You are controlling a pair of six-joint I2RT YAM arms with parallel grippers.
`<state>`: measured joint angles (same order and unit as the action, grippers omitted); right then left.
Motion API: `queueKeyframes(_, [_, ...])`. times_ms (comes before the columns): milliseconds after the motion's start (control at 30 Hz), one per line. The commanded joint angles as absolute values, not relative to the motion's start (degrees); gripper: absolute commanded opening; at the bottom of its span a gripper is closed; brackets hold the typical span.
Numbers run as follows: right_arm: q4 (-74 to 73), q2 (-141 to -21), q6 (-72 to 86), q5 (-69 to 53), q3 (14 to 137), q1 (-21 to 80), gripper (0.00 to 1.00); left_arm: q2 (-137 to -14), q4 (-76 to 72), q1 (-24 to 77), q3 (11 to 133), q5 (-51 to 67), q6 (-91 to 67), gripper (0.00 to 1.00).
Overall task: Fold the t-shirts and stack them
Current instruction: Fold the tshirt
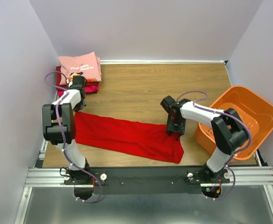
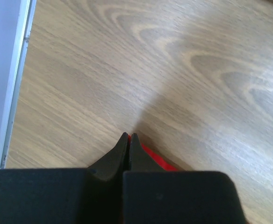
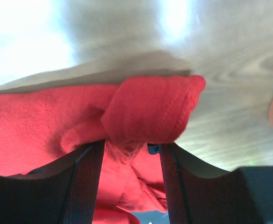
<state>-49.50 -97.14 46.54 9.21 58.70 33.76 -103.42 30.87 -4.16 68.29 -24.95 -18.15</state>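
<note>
A plain bright red t-shirt (image 1: 127, 136) lies stretched in a long band across the table. My left gripper (image 1: 79, 108) is at its left end. In the left wrist view this gripper (image 2: 129, 135) is shut, with a sliver of red cloth (image 2: 157, 158) pinched at its tips. My right gripper (image 1: 175, 131) is at the shirt's right end. Its jaws (image 3: 132, 143) stand apart, with a bunched, hemmed fold of the red shirt (image 3: 150, 107) lying loosely between them. At the back left sits a stack: a light pink printed t-shirt (image 1: 80, 66) on dark red and magenta ones (image 1: 92, 87).
An orange plastic basket (image 1: 241, 122) stands tilted at the table's right edge, close to my right arm. The left wall and a metal rail (image 2: 15, 84) run just beside my left gripper. Bare wood (image 1: 141, 88) lies between the stack and the red shirt.
</note>
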Motion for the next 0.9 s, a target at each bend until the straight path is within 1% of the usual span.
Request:
queueKeyframes(0, [-48.3,-101.5,44.7,14.2,64.3,32.8,0.58,-105.0,30.7,-5.4,69.9,-27.6,-17.6,0.00])
queueKeyframes(267, [-48.1,-109.2,38.5,15.2,75.8,28.0,0.58,-105.0,31.2,-7.0,70.7,-30.6,-18.0,0.00])
queueKeyframes(567, [-48.3,-108.2,32.4,11.5,85.4,23.8,0.59,-103.2,32.1,-7.4,71.2,-31.7,-18.1,0.01])
queueKeyframes(700, [-48.3,-110.4,31.8,8.3,88.6,20.8,0.59,-103.7,32.2,-7.4,71.7,-31.4,-18.0,0.01])
queueKeyframes(867, [-48.3,-112.8,31.8,4.6,88.9,18.9,0.57,-104.2,32.4,-7.5,72.6,-31.3,-17.7,0.01])
